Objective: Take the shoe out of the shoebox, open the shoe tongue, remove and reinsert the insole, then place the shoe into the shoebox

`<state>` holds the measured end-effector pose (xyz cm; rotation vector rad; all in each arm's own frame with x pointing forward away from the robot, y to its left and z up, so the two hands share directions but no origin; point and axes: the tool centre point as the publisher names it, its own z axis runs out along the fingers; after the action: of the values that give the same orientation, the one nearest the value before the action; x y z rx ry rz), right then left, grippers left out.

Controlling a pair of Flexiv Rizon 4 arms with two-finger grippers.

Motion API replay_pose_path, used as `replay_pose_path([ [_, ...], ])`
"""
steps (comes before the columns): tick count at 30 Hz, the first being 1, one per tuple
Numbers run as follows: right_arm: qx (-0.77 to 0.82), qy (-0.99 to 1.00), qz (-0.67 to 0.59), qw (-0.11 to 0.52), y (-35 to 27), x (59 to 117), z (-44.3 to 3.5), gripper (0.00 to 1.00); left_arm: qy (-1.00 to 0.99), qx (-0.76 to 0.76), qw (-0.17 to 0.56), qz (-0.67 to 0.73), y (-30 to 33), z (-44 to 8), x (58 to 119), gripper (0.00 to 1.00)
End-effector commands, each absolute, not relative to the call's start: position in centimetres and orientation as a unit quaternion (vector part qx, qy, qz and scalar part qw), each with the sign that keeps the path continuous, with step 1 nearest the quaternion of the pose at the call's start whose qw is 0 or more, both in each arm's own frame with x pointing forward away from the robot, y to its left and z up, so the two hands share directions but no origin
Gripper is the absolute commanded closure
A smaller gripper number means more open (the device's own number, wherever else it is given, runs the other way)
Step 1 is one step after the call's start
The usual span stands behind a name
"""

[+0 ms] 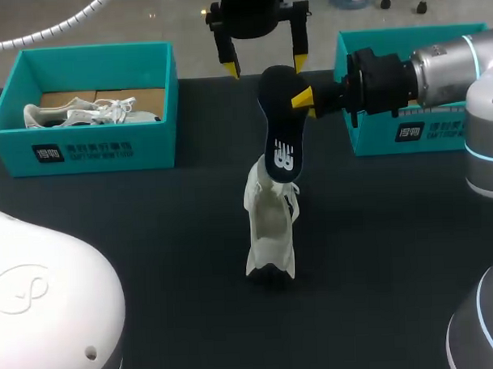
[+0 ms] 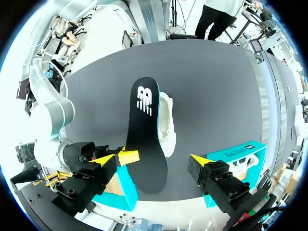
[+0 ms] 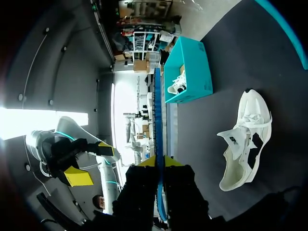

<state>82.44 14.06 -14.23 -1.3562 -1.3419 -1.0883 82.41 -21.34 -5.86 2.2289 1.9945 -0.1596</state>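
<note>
Right pincer [image 1: 306,102] level, tight on insole [image 1: 280,131]

Dark matte table [image 1: 151,236] across most of the frame, with a teal box [image 1: 148,143] at upper left holding a spare white shoe [image 1: 90,113] and brown cardboard [image 1: 138,97].

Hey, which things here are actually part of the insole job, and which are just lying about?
In the job: insole, held by the right gripper; white shoe below it; left gripper, open by the insole's top; right shoebox, probably.
Lying about: left shoebox; second shoe inside it.
</note>
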Motion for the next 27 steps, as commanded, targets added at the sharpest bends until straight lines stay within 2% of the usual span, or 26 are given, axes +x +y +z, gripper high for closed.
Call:
replay_pose_path([
  [1, -0.553, -0.544, -0.441, 0.452, 13.8, 82.4, -14.0, 1.0, 0.661, 0.734, 0.135, -0.081, -19.6, -6.9, 81.8, 0.0],
  [12, -0.551, -0.541, -0.448, 0.45, 13.5, 82.7, -13.3, 1.0, 0.654, 0.688, 0.27, -0.159, -18.2, -7.7, 81.9, 0.0],
  [19, -0.551, -0.537, -0.453, 0.45, 13.4, 82.8, -13.3, 1.0, 0.631, 0.635, 0.387, -0.222, -17.8, -7.4, 82.5, 0.0],
  [27, -0.552, -0.533, -0.456, 0.451, 13.3, 82.9, -13.4, 1.0, 0.578, 0.595, 0.477, -0.289, -17.2, -7.0, 82.5, 0.0],
])
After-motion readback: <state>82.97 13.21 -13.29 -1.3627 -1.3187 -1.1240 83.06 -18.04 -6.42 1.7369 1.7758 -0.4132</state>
